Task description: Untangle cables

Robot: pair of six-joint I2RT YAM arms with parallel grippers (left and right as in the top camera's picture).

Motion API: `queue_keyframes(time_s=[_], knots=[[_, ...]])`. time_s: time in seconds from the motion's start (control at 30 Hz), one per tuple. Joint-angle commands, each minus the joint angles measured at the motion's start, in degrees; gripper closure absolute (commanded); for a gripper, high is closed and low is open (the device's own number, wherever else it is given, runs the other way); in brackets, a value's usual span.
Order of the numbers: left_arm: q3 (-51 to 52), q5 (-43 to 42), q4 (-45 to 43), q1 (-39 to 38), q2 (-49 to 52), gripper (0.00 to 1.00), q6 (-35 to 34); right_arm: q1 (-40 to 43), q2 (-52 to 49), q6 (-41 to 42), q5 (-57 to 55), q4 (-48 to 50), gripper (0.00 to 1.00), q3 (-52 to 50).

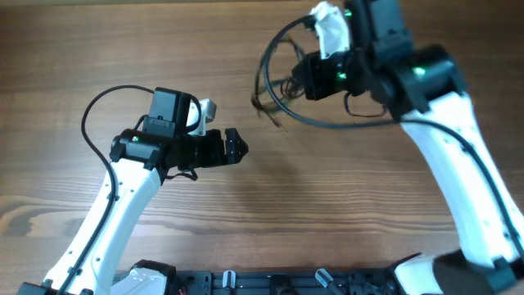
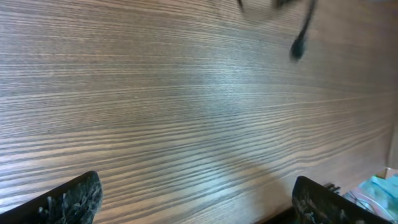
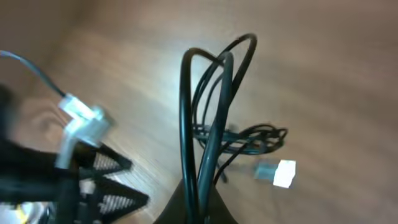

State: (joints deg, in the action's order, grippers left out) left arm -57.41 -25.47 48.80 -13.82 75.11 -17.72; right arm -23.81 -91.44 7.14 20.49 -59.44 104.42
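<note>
My right gripper [image 1: 304,78] is at the back right of the table, shut on the dark cables. In the right wrist view its fingers [image 3: 196,208] pinch a bundle of black strands that arch up in tall loops [image 3: 217,81]. A thin tangle [image 3: 249,138] and a white plug end [image 3: 283,173] hang in the air below. From overhead, a wide cable loop [image 1: 327,123] hangs round the gripper, with a small tangle [image 1: 270,106] hanging from it. My left gripper [image 1: 236,147] is open and empty, left of the tangle. Its fingers [image 2: 199,193] are wide apart above bare wood, and a dark plug end [image 2: 298,46] shows ahead.
The wooden table [image 1: 164,49] spans the view. A black rail [image 1: 270,283] runs along its front edge. In the left wrist view the table's edge [image 2: 388,165] shows at the right. My left gripper's camera, with its wire [image 3: 81,115], is left of my right gripper.
</note>
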Motion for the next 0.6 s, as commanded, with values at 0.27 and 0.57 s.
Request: queue_keyframes(time_s=[0.27, 0.57], knots=[[-1.1, -12.8, -11.7, -0.2, -0.4, 0.00, 0.5, 0.2, 8.7, -2.6, 12.7, 7.3, 0.96, 1.1], [-1.1, -24.9, -36.9, -0.2, -0.4, 0.11, -3.0, -0.4, 8.7, -2.5, 13.2, 5.7, 0.96, 1.1]])
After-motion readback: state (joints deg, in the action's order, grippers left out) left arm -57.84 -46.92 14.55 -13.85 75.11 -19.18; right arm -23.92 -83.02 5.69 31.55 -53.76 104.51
